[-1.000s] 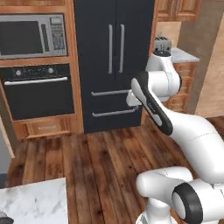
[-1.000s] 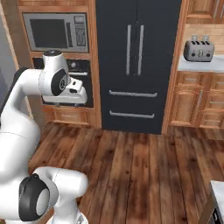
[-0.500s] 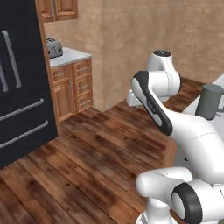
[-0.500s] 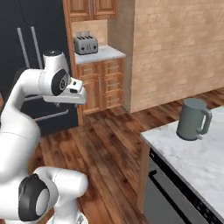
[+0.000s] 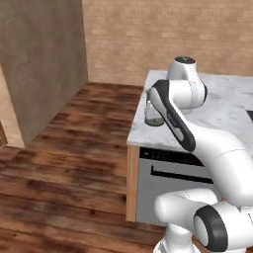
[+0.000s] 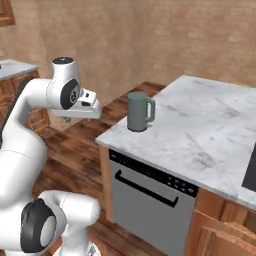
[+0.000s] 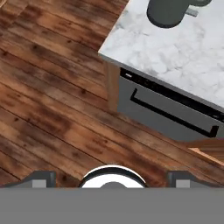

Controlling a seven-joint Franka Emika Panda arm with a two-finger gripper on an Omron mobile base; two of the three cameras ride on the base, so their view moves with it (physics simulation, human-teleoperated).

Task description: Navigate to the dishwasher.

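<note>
The dishwasher [image 6: 150,202] is a flat grey panel with a black control strip and one black bar handle, set under the marble island counter [image 6: 210,130]. It stands close ahead, at lower centre-right in the left base view [image 5: 168,190] and on the right in the hand view [image 7: 166,116]. My gripper [image 7: 112,180] hangs above the wooden floor in front of the dishwasher's corner. It is open, the fingertips [image 7: 41,179] wide apart with nothing between them. The hand [image 6: 82,107] is held out left of the counter.
A grey mug [image 6: 139,111] stands near the counter's front corner, also in the left base view [image 5: 150,114] and the hand view [image 7: 168,11]. A black cooktop [image 6: 250,175] lies at the right edge. A wooden cabinet [image 6: 220,232] adjoins the dishwasher. Brick walls stand behind; wooden floor [image 5: 64,168] lies to the left.
The whole scene has swung: the base has turned away from the fridge and toaster counter, and the island with the dishwasher is now close in front. The arm keeps its pose.
</note>
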